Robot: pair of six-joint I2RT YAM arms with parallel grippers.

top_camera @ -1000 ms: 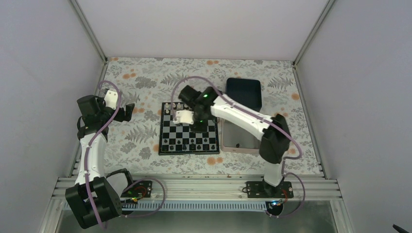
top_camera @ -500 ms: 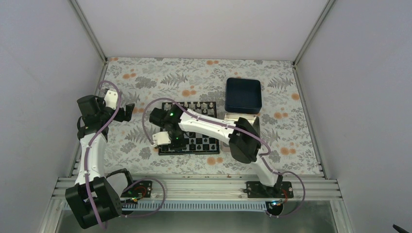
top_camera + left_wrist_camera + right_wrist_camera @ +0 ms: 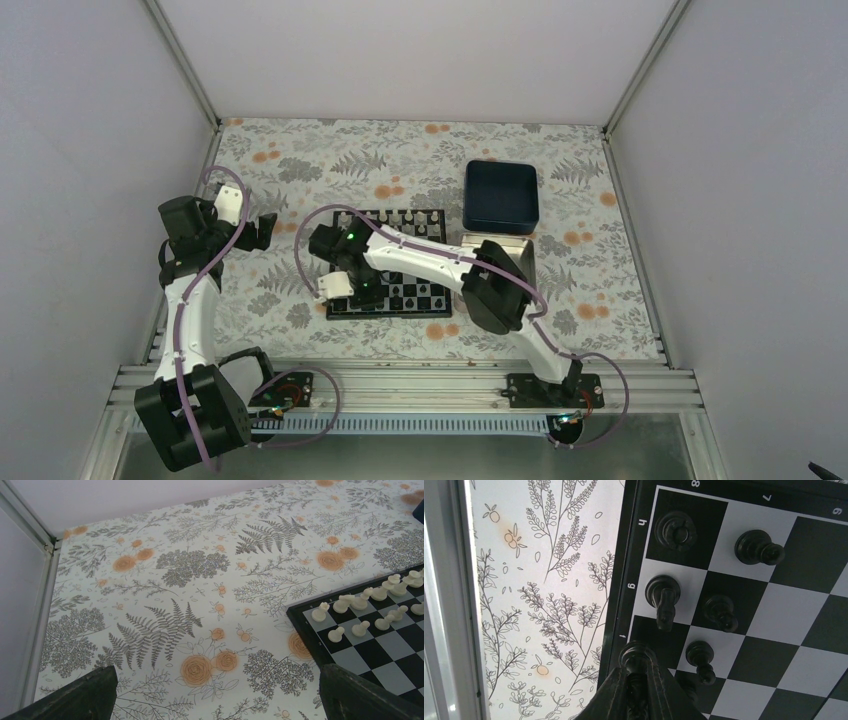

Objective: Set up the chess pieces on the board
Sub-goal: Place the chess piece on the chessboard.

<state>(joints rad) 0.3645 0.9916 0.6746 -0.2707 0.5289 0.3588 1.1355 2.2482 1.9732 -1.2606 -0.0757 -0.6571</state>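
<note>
Reaching across from the right, the right gripper sits in the top external view over the near left corner of the board. The left gripper hangs well apart, over the patterned table to the board's left. White pieces line the far rows. A few dark figures show on the near rows right of the arm, too small to count. The dark blue tray looks bare. The silver tray is mostly hidden under the right arm, so I cannot tell whether any stock is left there.

Left wrist view: the fingers stand wide apart with nothing between them. Only the board's corner with white pieces is in sight.

Right wrist view: the fingers are pressed together on a black piece with a round head, over the f square of the back rank, at the board's edge. Whether its base touches the square cannot be told. A rook stands on h and a knight on g. Four pawns occupy the next rank beside them.

Assessment: the white side appears set and this black corner is filled as far as f. The held piece is at its square, judged as the placing step. Squares further along are out of frame and unverified.
</note>
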